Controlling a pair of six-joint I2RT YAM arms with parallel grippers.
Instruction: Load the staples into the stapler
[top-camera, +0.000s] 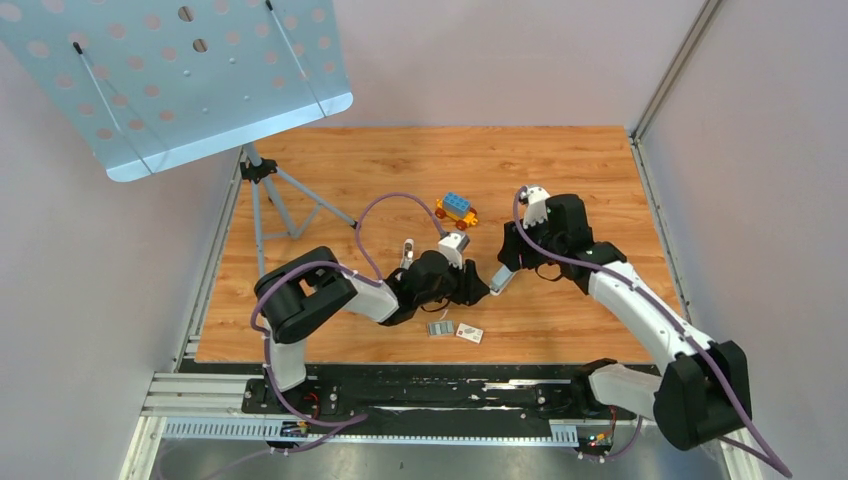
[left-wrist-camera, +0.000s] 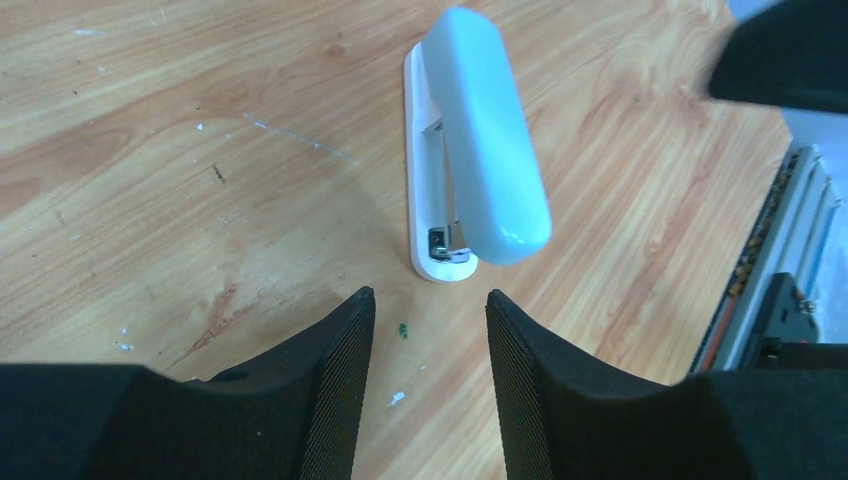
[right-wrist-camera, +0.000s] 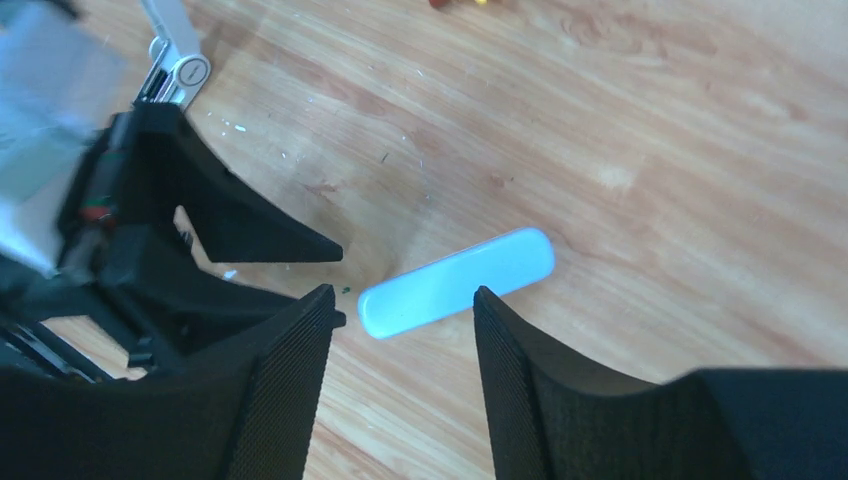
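Observation:
The stapler (left-wrist-camera: 480, 130) is pale blue with a white base. It lies closed on the wooden table, just ahead of my left gripper (left-wrist-camera: 430, 305), which is open and empty. In the right wrist view the stapler (right-wrist-camera: 457, 282) lies below and between the fingers of my right gripper (right-wrist-camera: 403, 295), also open and empty above it. From the top, the stapler (top-camera: 502, 279) sits between the left gripper (top-camera: 482, 287) and the right gripper (top-camera: 510, 262). The staples (top-camera: 439, 327), a small grey ribbed rectangle, lie near the table's front edge, below the left arm.
A small white printed box (top-camera: 469, 333) lies right of the staples. A blue, yellow and red toy (top-camera: 456, 210) stands farther back. A tripod (top-camera: 268, 190) with a perforated metal plate (top-camera: 170, 70) stands at the back left. A white metal part (right-wrist-camera: 175, 55) lies beyond the left gripper.

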